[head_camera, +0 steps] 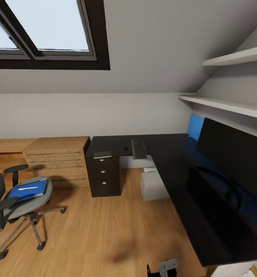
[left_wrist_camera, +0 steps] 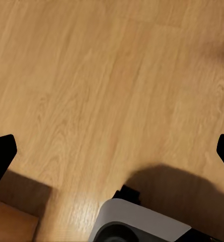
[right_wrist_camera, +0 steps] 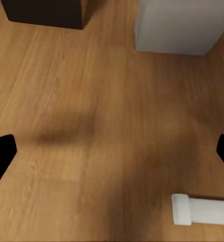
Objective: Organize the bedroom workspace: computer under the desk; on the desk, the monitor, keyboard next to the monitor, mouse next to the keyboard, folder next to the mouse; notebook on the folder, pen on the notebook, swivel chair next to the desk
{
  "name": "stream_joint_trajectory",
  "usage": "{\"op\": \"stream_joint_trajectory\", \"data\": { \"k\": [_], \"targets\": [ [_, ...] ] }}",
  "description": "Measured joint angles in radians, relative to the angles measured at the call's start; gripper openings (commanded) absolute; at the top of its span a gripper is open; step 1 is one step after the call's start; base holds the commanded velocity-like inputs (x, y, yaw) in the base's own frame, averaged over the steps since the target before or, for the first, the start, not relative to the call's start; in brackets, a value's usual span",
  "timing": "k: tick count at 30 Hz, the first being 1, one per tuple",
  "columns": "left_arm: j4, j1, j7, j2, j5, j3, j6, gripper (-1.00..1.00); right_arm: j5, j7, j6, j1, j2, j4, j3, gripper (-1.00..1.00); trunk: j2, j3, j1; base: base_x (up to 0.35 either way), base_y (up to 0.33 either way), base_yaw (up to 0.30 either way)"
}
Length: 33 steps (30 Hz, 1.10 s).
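The swivel chair (head_camera: 19, 204) stands at the left on the wood floor, well apart from the desk (head_camera: 182, 173). On its seat lies the blue folder (head_camera: 27, 191) with the pale pen (head_camera: 28, 188) on top. The monitor (head_camera: 232, 154) stands on the desk in front of the blue back panel (head_camera: 195, 126). Keyboard (head_camera: 139, 148) and mouse (head_camera: 125, 147) lie at the far end of the black top. The notebook (head_camera: 102, 154) rests above the black drawers. The computer (head_camera: 153, 185) (right_wrist_camera: 177, 25) stands under the desk. My left gripper (left_wrist_camera: 112, 154) and right gripper (right_wrist_camera: 112, 151) hang open over bare floor.
A black drawer cabinet (head_camera: 103, 175) (right_wrist_camera: 46, 12) and a light wooden drawer unit (head_camera: 57, 159) stand along the far wall. Two white shelves (head_camera: 228, 104) hang over the desk. A white desk foot (right_wrist_camera: 202, 209) lies near my right gripper. My grey base (left_wrist_camera: 142, 224) shows under the left one.
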<state>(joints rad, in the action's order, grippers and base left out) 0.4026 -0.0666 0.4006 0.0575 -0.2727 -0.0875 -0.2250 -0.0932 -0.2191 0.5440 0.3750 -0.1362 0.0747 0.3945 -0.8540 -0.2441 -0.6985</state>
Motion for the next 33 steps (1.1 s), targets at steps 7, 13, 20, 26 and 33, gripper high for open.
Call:
{"op": "stream_joint_trajectory", "data": {
  "k": [7, 13, 20, 26, 33],
  "targets": [
    [-0.002, 0.0, 0.0, 0.002, 0.0, -0.001, 0.002, 1.0, 0.01, 0.001, 0.002, 0.0, 0.002, -0.018, 0.002, 1.0, 0.0, -0.001, 0.0, 0.308, 0.075, 0.027],
    [-0.01, 0.0, 0.0, 0.003, 0.0, -0.001, 0.002, 1.0, 0.012, 0.002, 0.002, 0.0, 0.003, -0.027, 0.003, 1.0, 0.0, -0.002, 0.0, 0.331, 0.003, 0.001],
    [-0.013, 0.0, 0.0, 0.003, 0.0, -0.001, 0.003, 1.0, 0.012, 0.002, 0.002, 0.0, 0.002, -0.028, 0.004, 1.0, 0.0, -0.002, 0.0, 0.332, 0.0, 0.0],
    [-0.013, 0.0, 0.0, 0.002, 0.0, -0.002, 0.003, 1.0, 0.01, 0.002, 0.002, 0.0, 0.002, -0.029, 0.003, 1.0, 0.0, -0.002, 0.0, 0.332, 0.0, 0.0],
    [-0.013, 0.0, 0.0, 0.002, 0.0, -0.001, 0.003, 1.0, 0.008, 0.001, 0.002, 0.0, 0.0, -0.029, 0.004, 1.0, 0.0, -0.002, 0.0, 0.332, 0.004, 0.0]
  ]
}}
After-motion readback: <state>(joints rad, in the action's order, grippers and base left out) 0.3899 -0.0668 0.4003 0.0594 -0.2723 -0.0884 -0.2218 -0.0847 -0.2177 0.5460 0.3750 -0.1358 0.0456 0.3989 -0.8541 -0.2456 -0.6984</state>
